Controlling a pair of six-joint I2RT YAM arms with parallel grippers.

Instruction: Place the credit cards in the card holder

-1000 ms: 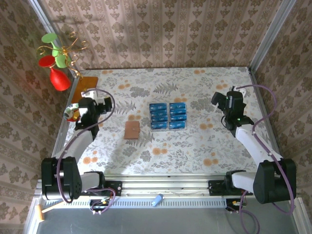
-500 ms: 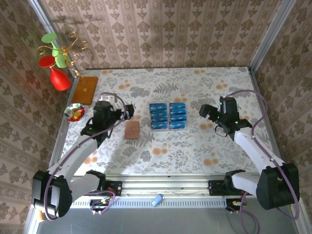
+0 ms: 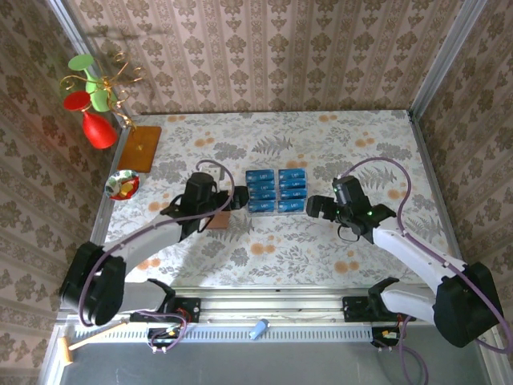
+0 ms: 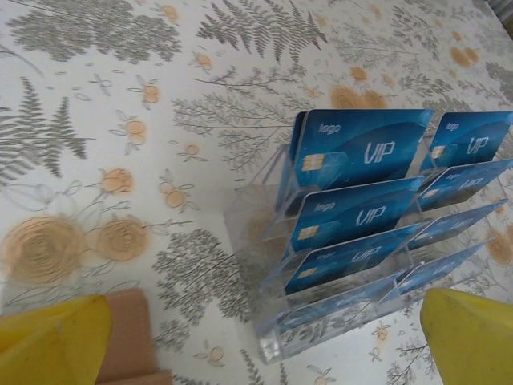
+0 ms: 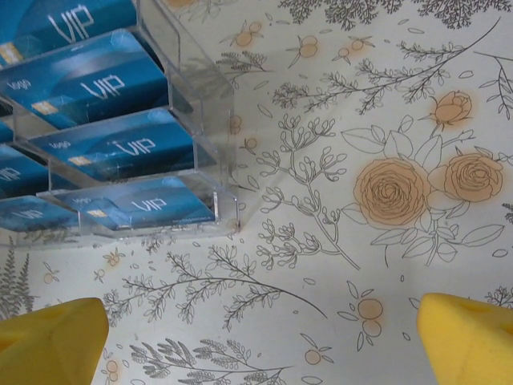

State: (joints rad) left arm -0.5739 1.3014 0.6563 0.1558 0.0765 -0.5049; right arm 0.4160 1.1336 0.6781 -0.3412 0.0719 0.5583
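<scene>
Flanking cards (image 3: 276, 191) in rack (image 4: 248, 233) with both jaws wide open, empty; pinch one card by raised edge, lift straight out, no tipping rack, then to holder (image 4: 128, 337)

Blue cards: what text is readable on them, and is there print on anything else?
"VIP": large pale letters on the blue cards in the clear stand, readable in both wrist views.
"logo": small, upper left of the cards, above the chip, left wrist view.
Top view: card print too small to read.
No print seen on the brown wallet or the tablecloth.
</scene>
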